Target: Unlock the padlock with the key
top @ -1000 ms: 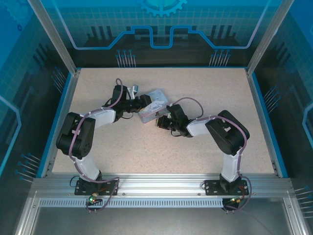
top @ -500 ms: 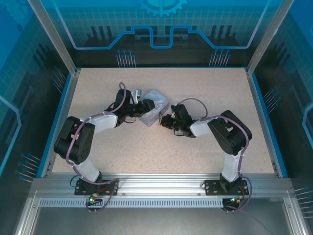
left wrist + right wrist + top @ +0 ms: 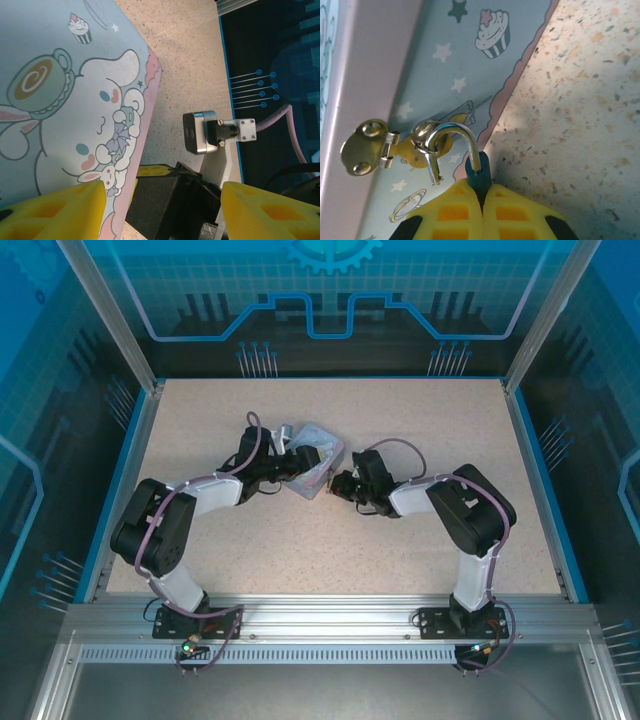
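1. Both arms reach in toward the middle of the speckled table [image 3: 420,410]. They meet at a pale blue, cartoon-printed tin [image 3: 60,90] lying there.
2. The right gripper [image 3: 481,192] comes at the tin from the right. Its yellow fingers [image 3: 512,210] are pressed together, pinching the padlock [image 3: 478,176] by its small dark body.
3. The padlock sits against the tin's side wall. Its silver shackle [image 3: 451,129] is looped through the ring of a brass hasp [image 3: 365,147] fixed to the tin.
4. One leg of the shackle runs down into the dark body between the fingers. The other leg ends just beside them, and from here I can't tell whether it is latched.
5. The left gripper [image 3: 162,210] is at the tin's opposite side, with its fingers spread wide and gripping nothing. One yellow finger lies low against the tin's printed face and the other is well off to the side, so the tin's edge falls between them.
6. A small grey metal block [image 3: 199,137] with a white bracket and a pinkish cable is mounted on the right arm. It is near the tin but not touching it.
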You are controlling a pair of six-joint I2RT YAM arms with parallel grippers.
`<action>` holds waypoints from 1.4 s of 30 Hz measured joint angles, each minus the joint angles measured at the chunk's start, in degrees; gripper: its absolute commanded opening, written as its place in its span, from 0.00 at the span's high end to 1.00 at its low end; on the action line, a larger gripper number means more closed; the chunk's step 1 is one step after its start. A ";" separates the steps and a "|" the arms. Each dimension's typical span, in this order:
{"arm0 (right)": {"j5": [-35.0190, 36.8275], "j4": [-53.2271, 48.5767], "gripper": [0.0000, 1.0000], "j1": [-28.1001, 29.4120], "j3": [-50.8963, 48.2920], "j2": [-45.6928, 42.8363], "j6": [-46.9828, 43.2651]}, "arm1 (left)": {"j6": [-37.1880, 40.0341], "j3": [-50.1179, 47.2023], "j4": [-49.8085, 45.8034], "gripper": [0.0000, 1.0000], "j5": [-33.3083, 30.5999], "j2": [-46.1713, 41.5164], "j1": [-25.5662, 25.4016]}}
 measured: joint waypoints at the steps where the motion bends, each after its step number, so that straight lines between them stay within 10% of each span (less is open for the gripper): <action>1: 0.02 -0.35 0.97 -0.15 0.28 0.02 0.22 | -0.31 -0.35 0.72 0.36 0.00 0.00 -0.20; 42: 0.90 -12.59 0.97 -5.92 2.51 -7.74 -7.54 | -2.60 -6.08 6.40 0.34 2.75 -2.99 2.38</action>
